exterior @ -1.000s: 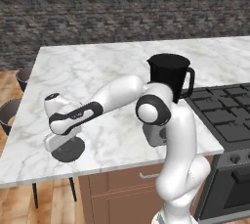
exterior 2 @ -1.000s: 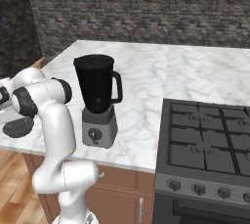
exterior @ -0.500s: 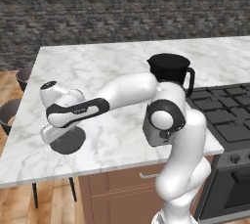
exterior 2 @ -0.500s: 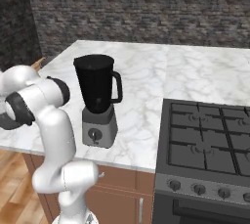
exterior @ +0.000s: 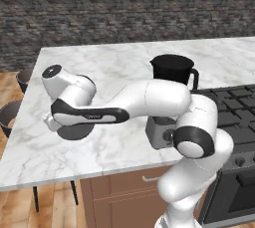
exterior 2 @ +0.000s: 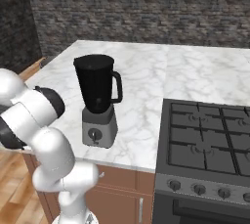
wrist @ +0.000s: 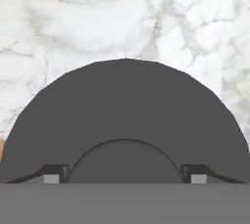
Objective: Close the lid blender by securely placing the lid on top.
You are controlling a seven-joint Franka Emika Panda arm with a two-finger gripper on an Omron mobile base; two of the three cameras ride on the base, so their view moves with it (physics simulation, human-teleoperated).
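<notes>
Since the earlier frames the hand has been raised with the lid (exterior: 74, 131) & the elbow swung forward; the blender (exterior 2: 98, 100) was not shifted. In the hand view the lid (wrist: 124, 115) is seen directly under the pincer (wrist: 124, 179), held level above the marble counter (exterior: 124, 67), its raised centre framed between the two fingertips (wrist: 53, 175). The pincer is held wide, tips set either side of the centre bump w/ the bump gripped between them. The blender is well apart from the pincer, off towards the arm's base beside the stove (exterior 2: 210, 140), jar open at the top.

Step in hand, as judged: lift of the held lid & carry to the blender. To be done well:
- pincer kept centred on the bump, so both tips meet it together & the disc isn't pushed sideways on the smooth marble;
- descent finished before closing; a thin flat disc is easily missed if closed too high;
- grip applied firmly but straight, then lid lifted level, since a tilted disc may slip;
- on carry to the jar, lid kept flat & lined up w/ the rim, clear of the side handle, then pressed down evenly.
</notes>
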